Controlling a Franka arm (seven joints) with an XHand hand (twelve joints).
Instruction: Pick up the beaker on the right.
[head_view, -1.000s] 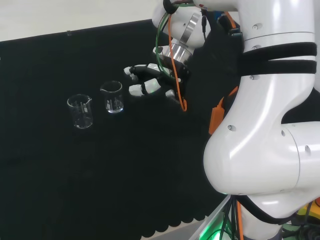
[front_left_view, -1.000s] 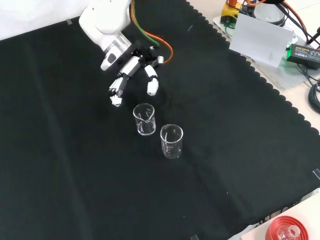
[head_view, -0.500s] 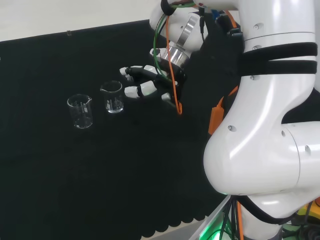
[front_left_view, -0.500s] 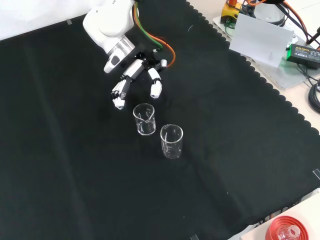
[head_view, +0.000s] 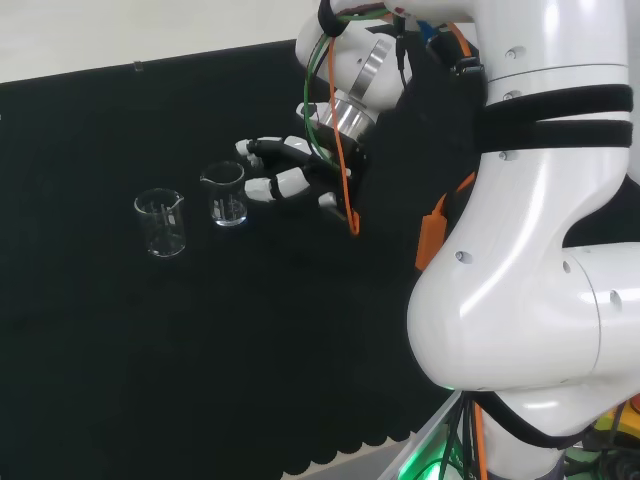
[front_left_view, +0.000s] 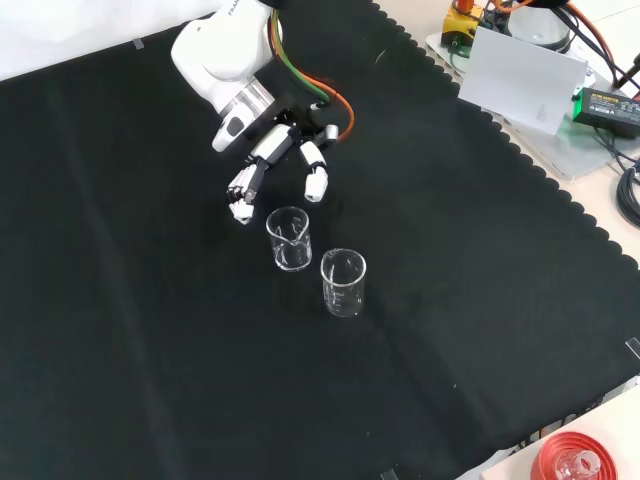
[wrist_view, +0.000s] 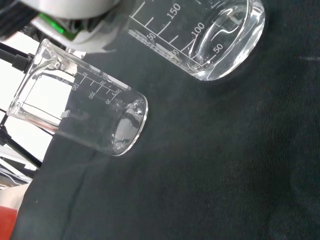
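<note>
Two clear glass beakers stand upright on the black cloth. In the head view the right beaker (head_view: 227, 194) stands beside the left beaker (head_view: 162, 222). In the front view the same two are the nearer-to-arm beaker (front_left_view: 289, 238) and the other beaker (front_left_view: 343, 282). The hand (head_view: 296, 175) hovers just right of the right beaker in the head view, fingers relaxed and spread, holding nothing; its fingertips (head_view: 258, 187) nearly reach the glass. From the front the hand (front_left_view: 277, 162) hangs just above that beaker. The wrist view shows the close beaker (wrist_view: 210, 35) and the farther beaker (wrist_view: 82, 115).
The arm's white links (head_view: 530, 230) fill the head view's right. In the front view, a white box (front_left_view: 522, 78) and cables lie off the cloth at top right, and a red ribbed stand (front_left_view: 574, 460) sits at the bottom right corner. The scalloped cloth edge (front_left_view: 560, 190) runs diagonally.
The hand has moved toward the right beaker, leftward in the head view and downward in the front view. Both beakers stay in place.
</note>
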